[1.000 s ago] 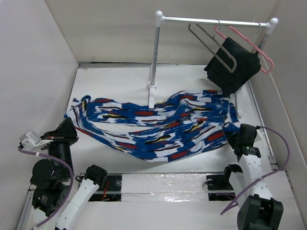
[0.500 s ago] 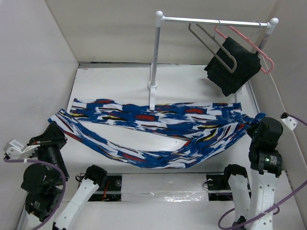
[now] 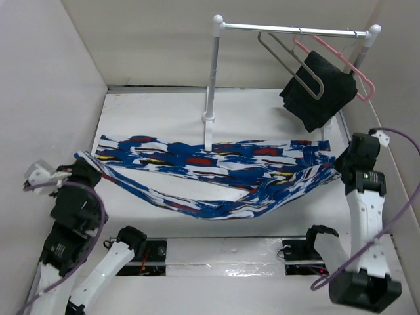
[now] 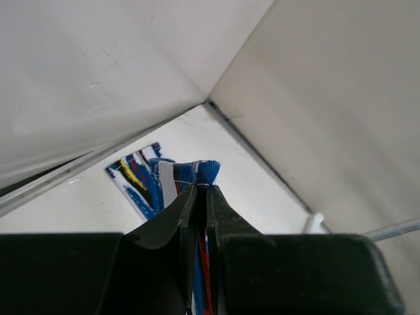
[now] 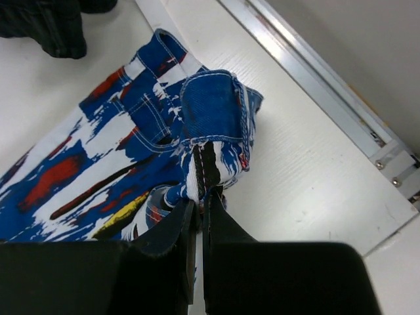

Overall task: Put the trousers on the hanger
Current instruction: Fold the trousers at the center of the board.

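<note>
White worktop [image 3: 157,118] between pale walls. Patterned trousers [image 3: 216,177] stretch left to right across mid-frame, sagging between the left hand [image 3: 85,169] and right hand [image 3: 342,165], each clamped on one end. Wire hanger [image 3: 292,63] hangs upper right, nearer the right hand.

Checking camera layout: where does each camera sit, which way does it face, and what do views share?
Top external: high behind both arms, which show, looking down at the white table, blue-white-red printed fabric trousers and grey wire hanger.
Left wrist: along the left gripper's shut fingers, toward a wall corner.
Right wrist: down the right gripper's shut fingers at the table.
Shared: all three show the trousers, pinched at both ends.
</note>
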Controlling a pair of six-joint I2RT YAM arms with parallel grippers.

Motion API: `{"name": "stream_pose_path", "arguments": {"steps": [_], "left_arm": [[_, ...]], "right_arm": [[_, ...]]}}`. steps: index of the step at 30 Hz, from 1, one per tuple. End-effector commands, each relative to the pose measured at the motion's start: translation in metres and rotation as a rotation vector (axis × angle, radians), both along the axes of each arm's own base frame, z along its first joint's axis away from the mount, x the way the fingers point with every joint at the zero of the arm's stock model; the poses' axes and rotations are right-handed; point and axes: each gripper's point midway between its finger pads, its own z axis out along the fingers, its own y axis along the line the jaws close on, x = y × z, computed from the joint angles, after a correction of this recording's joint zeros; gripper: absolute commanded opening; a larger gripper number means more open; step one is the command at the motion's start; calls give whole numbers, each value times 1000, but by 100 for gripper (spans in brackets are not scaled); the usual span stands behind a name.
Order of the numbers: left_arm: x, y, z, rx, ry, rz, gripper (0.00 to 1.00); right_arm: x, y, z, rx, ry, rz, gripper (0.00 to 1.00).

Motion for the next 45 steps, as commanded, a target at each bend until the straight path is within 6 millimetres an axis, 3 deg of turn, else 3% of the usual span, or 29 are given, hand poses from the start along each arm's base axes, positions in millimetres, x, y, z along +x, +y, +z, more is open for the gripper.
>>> {"name": "stream_pose_path", "arguments": {"steps": [1,2,4,5,6,7,8,9,10,13,18,23,27,32,33,35,37,38,40,45], "left_arm": [[26,-8,-10,42,100,59,0],[35,-13,-19,69,141,62,0],[61,-21,-35,121,246,78,0],[70,-22,-37,129,279,87,0],[93,-22,-53,142,358,91,0],[104,-19,-61,150,403,89,0],[114,-16,-71,139,443,87,0],[131,-20,-93,120,519,50,0],[132,-1,-102,78,540,106,0],[140,20,-126,25,586,152,0],[146,36,-161,8,722,241,0],[158,49,-169,23,806,336,0],[166,72,-184,-10,879,388,0],[174,95,-170,1,889,487,0],[179,98,-177,2,918,477,0],[180,110,-175,-16,932,503,0],[185,113,-183,-4,975,510,0],[190,116,-177,3,965,523,0],[198,119,-185,8,995,529,0],[208,126,-204,32,1075,564,0]], "right_arm": [[52,-15,26,-53,-128,8,0],[66,-19,13,-44,-80,10,0],[90,-22,22,-49,-109,27,0],[104,-24,9,-35,-67,40,0],[117,-26,13,-35,-88,42,0],[125,-27,9,-22,-79,41,0],[132,-25,3,-4,-61,50,0],[140,-23,-17,19,4,59,0],[148,-25,-14,16,3,61,0],[165,-16,-29,52,10,107,0],[191,-10,-31,92,-69,112,0],[211,-13,-43,106,-26,112,0],[224,-17,-40,108,-55,118,0],[232,-19,-42,139,-113,130,0],[237,-18,-40,147,-135,139,0],[243,-17,-49,162,-124,142,0],[249,-8,-68,179,-68,156,0],[252,-9,-69,179,-63,157,0],[256,-11,-79,176,-45,158,0],[271,-11,-85,180,-71,170,0]]}}
